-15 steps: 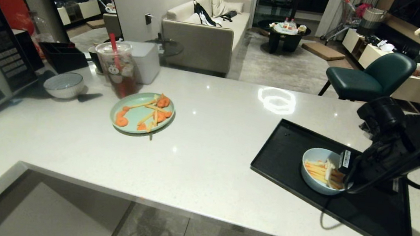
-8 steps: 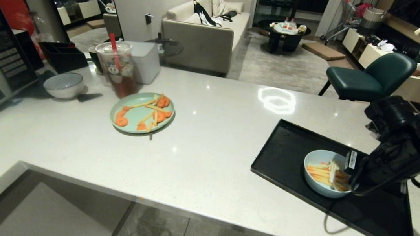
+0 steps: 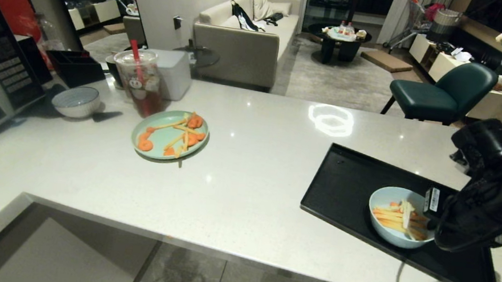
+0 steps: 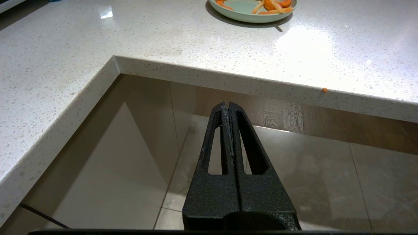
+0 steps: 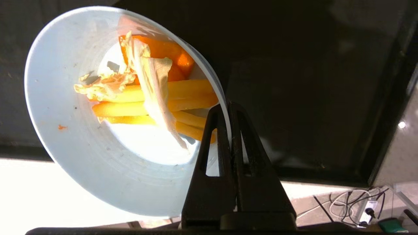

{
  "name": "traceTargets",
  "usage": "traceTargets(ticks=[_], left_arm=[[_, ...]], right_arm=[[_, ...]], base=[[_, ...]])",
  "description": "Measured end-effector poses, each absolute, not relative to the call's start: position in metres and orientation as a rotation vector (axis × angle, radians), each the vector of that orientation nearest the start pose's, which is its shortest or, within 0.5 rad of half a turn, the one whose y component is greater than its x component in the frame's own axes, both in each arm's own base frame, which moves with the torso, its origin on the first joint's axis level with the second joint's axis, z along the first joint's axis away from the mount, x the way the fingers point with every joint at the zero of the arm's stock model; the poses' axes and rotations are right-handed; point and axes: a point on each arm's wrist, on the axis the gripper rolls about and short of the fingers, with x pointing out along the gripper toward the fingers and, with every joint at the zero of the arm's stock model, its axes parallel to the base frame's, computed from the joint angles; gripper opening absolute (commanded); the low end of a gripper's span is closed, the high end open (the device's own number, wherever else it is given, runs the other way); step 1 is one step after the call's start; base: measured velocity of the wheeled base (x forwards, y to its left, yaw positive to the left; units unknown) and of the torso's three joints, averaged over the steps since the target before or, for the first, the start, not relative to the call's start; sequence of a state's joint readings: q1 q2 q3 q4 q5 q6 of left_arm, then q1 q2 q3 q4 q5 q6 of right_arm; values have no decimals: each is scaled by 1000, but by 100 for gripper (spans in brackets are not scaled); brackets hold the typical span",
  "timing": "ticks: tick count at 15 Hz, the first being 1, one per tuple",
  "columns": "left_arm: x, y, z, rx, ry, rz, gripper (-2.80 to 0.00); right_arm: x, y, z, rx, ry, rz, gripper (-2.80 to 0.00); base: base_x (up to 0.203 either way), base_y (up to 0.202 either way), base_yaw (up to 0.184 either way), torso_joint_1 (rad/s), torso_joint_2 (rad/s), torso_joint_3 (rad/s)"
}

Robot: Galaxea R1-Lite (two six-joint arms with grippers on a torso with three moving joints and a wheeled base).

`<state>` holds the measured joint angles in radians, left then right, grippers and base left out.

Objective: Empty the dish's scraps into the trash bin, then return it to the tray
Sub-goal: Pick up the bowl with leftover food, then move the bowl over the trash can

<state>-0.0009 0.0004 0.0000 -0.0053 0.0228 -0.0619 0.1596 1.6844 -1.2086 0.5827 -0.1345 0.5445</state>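
Right gripper (image 5: 228,107): fingers (image 5: 215,130) are pressed together on the rim of the dish (image 5: 98,169), one finger inside the rim and one outside. Dish is held over the near part of the tray (image 3: 345,180), which lies beneath and beyond the fingertips; the scraps (image 5: 156,98) are heaped inside the dish just ahead of the fingertips. Left gripper (image 4: 228,106): fingers are shut on nothing and parked below the bench (image 4: 163,42) edge, with a green plate (image 4: 251,9) seen well beyond them.
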Motion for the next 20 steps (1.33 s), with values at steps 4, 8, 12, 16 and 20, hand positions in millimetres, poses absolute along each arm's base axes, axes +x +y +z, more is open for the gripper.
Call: traceTargets(ticks=[4,8,12,16,20], left_arm=[[-23,1,76,-62,-6,22,-280],[-23,1,76,-62,-6,22,-280],[-23,1,76,-62,-6,22,-280],[-23,1,76,-62,-6,22,-280],[-23,1,76,-62,-6,22,-280]], right_arm=[[254,42,200,337,1012,-243,-280],[234,46,204,351,1000,-223,-280],[221,47,211,364,978,-207,-280],[195,43,204,358,993,-199,-280],[156,38,191,343,1018,-179,-280]], base=[[0,0,0,0,0,0],[0,0,0,0,0,0],[0,0,0,0,0,0],[0,0,0,0,0,0],[0,0,0,0,0,0]])
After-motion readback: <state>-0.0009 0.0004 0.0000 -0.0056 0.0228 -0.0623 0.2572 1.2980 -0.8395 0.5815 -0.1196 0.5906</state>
